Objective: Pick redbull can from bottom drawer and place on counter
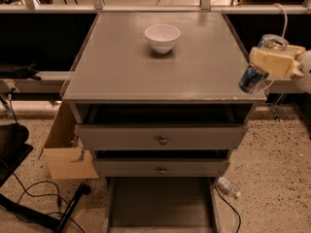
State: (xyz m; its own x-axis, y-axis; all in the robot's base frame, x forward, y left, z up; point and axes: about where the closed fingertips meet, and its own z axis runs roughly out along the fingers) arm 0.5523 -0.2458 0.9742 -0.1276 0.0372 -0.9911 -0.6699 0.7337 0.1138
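Observation:
My gripper (270, 62) comes in from the right edge and is shut on the redbull can (256, 72), a slim blue and silver can with a shiny top. I hold it tilted in the air, at the right front corner of the counter (146, 67), well above its top. The bottom drawer (160, 205) is pulled open below, its grey floor bare.
A white bowl (162, 37) stands at the back middle of the counter. Two grey drawers with round knobs (163, 140) sit partly open under the top. A cardboard box (65, 152) and cables lie at the left; a small bottle (227, 186) lies on the floor at the right.

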